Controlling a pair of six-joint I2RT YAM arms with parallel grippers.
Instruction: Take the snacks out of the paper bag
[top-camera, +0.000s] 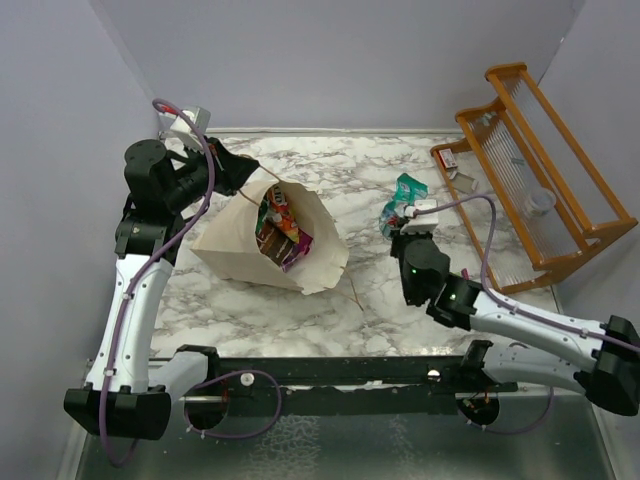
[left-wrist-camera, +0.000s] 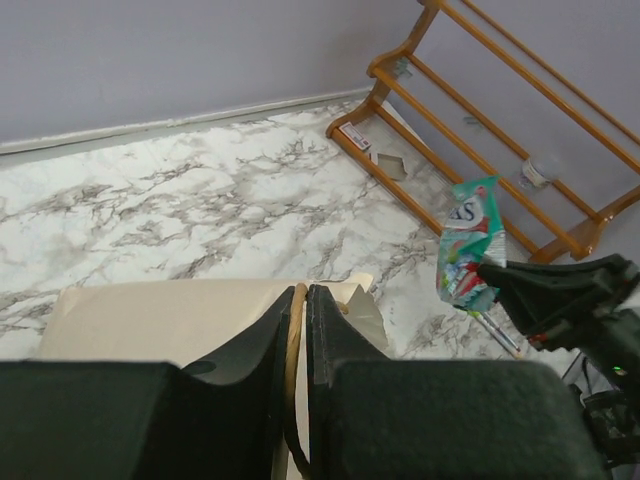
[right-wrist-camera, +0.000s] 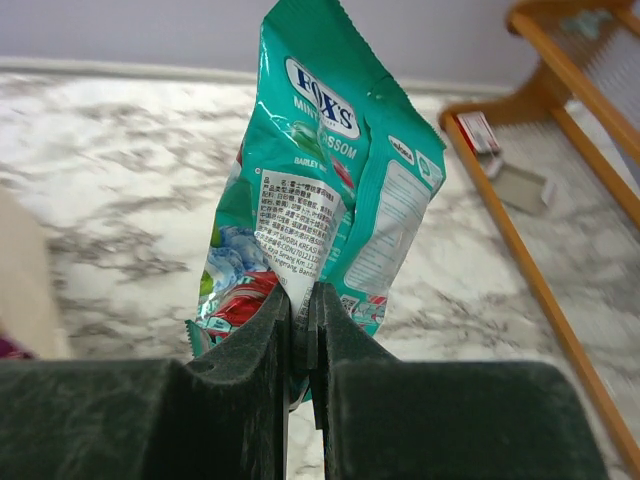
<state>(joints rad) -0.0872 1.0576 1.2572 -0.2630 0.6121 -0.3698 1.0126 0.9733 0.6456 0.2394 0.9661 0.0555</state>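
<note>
— Snacks (top-camera: 281, 228), where are they?
— Right tool (right-wrist-camera: 305, 300) is clenched on the green packet (right-wrist-camera: 320, 190), which stands up from its tips. Left tool (left-wrist-camera: 300, 295) pinches the cord handle (left-wrist-camera: 292, 365) of the paper bag (top-camera: 232, 250). The bag lies beneath it on the worktop (top-camera: 400, 305), with other packets showing in its open mouth.

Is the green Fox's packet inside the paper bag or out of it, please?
Out: the right gripper pinches the packet, apart from the paper bag.
</note>
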